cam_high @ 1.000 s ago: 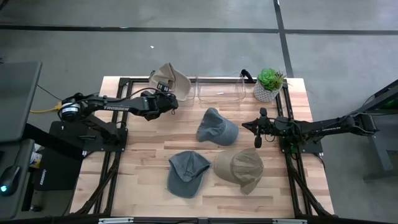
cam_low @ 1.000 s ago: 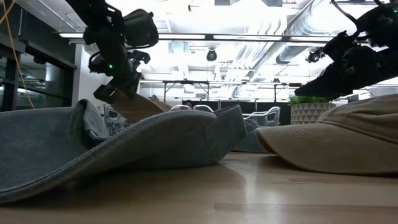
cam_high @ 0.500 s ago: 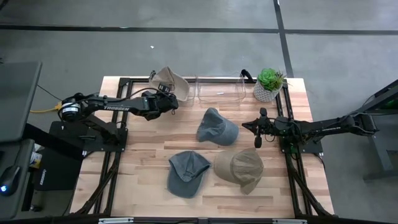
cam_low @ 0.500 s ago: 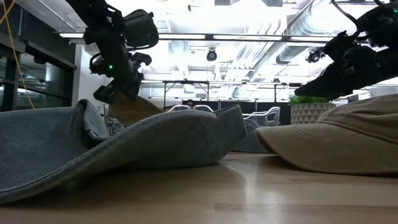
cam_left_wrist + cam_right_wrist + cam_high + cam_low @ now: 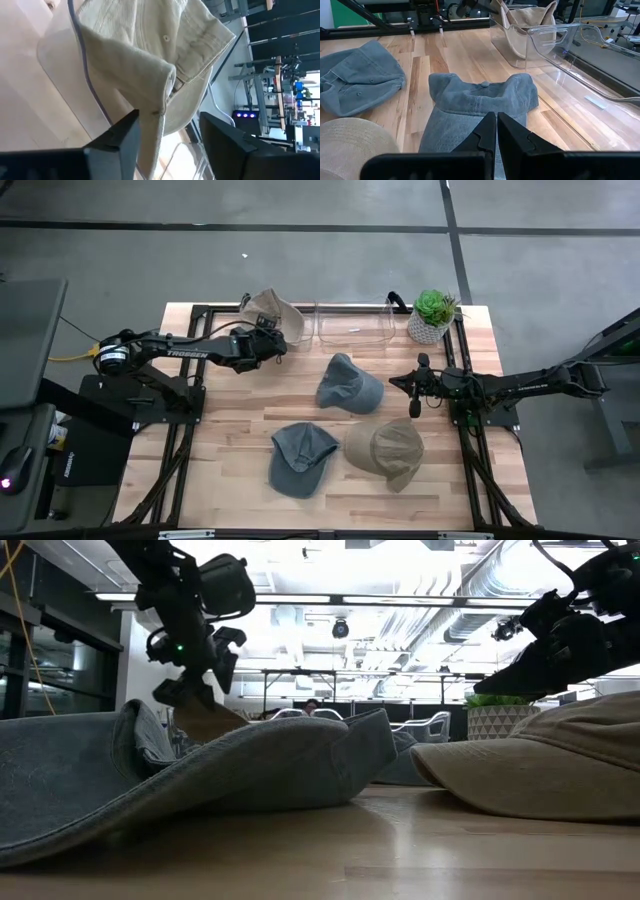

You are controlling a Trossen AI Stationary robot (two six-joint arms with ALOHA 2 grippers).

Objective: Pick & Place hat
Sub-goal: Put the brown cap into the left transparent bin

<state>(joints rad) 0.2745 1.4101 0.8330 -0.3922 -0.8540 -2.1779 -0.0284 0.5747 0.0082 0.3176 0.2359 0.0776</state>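
A beige hat (image 5: 272, 308) lies in the left end of a clear bin (image 5: 350, 327) at the table's far edge; in the right wrist view the hat (image 5: 526, 19) sags inside the bin (image 5: 555, 45). My left gripper (image 5: 272, 333) hovers over it, open, with a fold of the hat (image 5: 150, 75) between its fingers. A blue-grey hat (image 5: 350, 385) lies mid-table. My right gripper (image 5: 400, 383) is shut and empty just to the right of that hat (image 5: 480, 100), a little above the table. My left gripper (image 5: 167, 125) stands open around a hanging fold of the beige hat's edge (image 5: 152, 131). The fold runs close along the inner side of one finger (image 5: 125, 142); whether it touches, I cannot tell. The other finger (image 5: 227, 145) is clear of the cloth.
A second grey hat (image 5: 300, 458) and a tan hat (image 5: 385, 450) lie near the table's front; in the low view they fill the foreground. A potted plant (image 5: 432, 315) stands at the far right beside the bin. Bare wood lies left of the hats.
My left gripper has opened and let go of the beige hat. The hat has sunk a little lower into the bin's left end. The gripper has stayed over it.
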